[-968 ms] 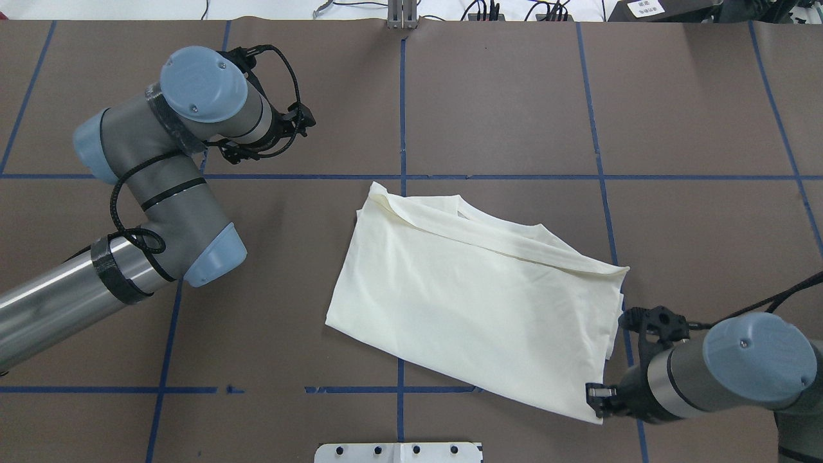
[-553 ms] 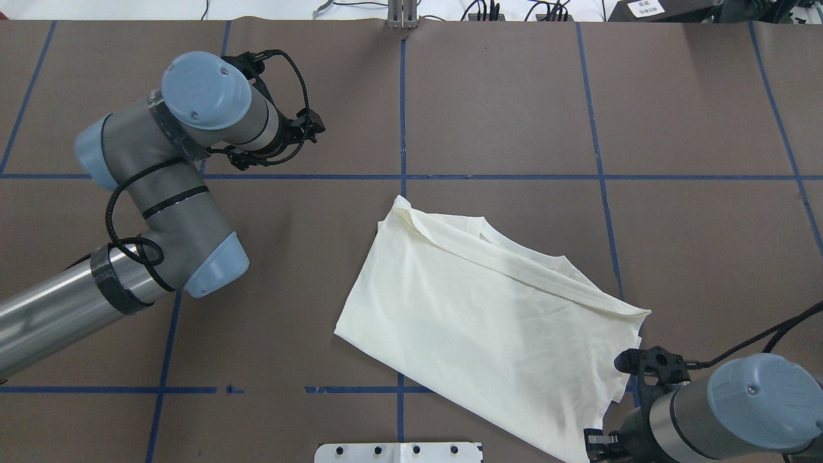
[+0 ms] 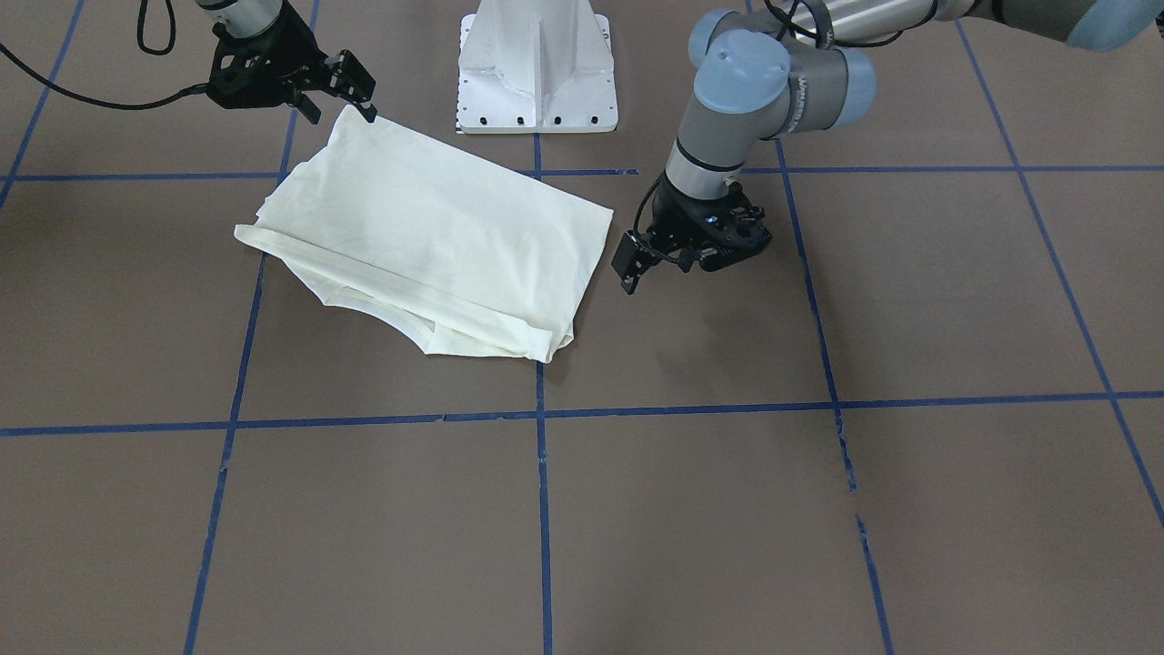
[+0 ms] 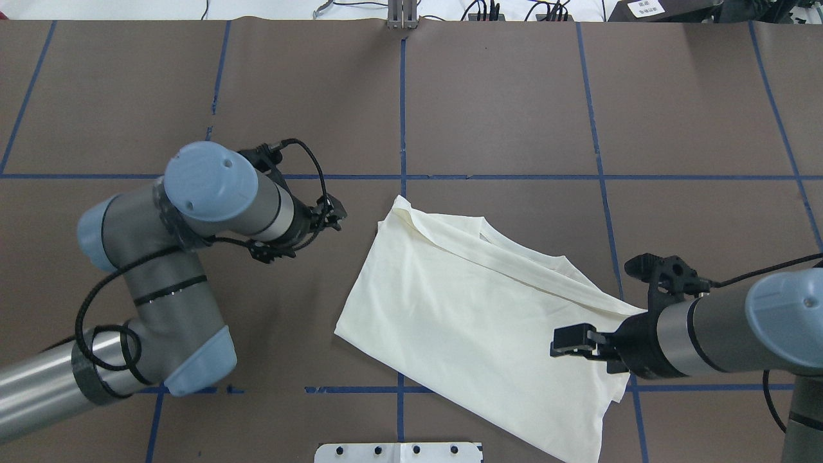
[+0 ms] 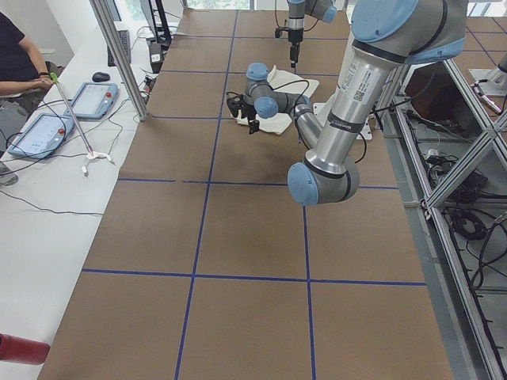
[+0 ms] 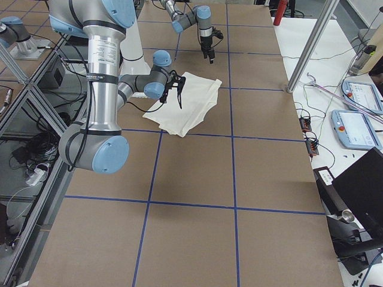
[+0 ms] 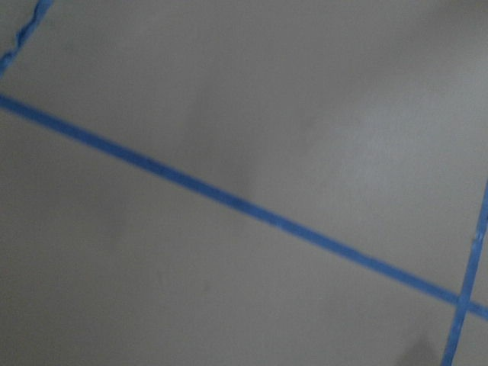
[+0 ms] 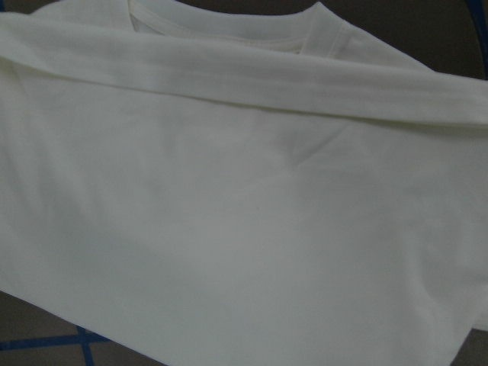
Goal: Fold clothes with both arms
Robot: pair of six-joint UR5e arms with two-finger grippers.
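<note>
While the T-shirt (image 3: 436, 227) lies folded upper left of centre, the right gripper (image 3: 338, 98) is held spread over its top corner. The left gripper (image 3: 637, 259) is open beside the T-shirt. Corners should be pinched evenly.

The T-shirt (image 4: 476, 315) is soft, matt cream cloth, mostly smooth with faint creases, and it lies on a worktop (image 4: 514, 96) covered in matt brown, paper-like sheeting crossed by blue tape lines (image 4: 402, 109). The left arm (image 4: 38, 386) and right arm (image 4: 694, 334) combine shiny bare-metal tube, matt grey housings and smooth light-blue plastic caps, and the left tool (image 3: 629, 266) and right tool (image 3: 344, 107) are matt black. At six o'clock in the overhead view, the white base (image 4: 398, 452) looks smooth and painted.
</note>
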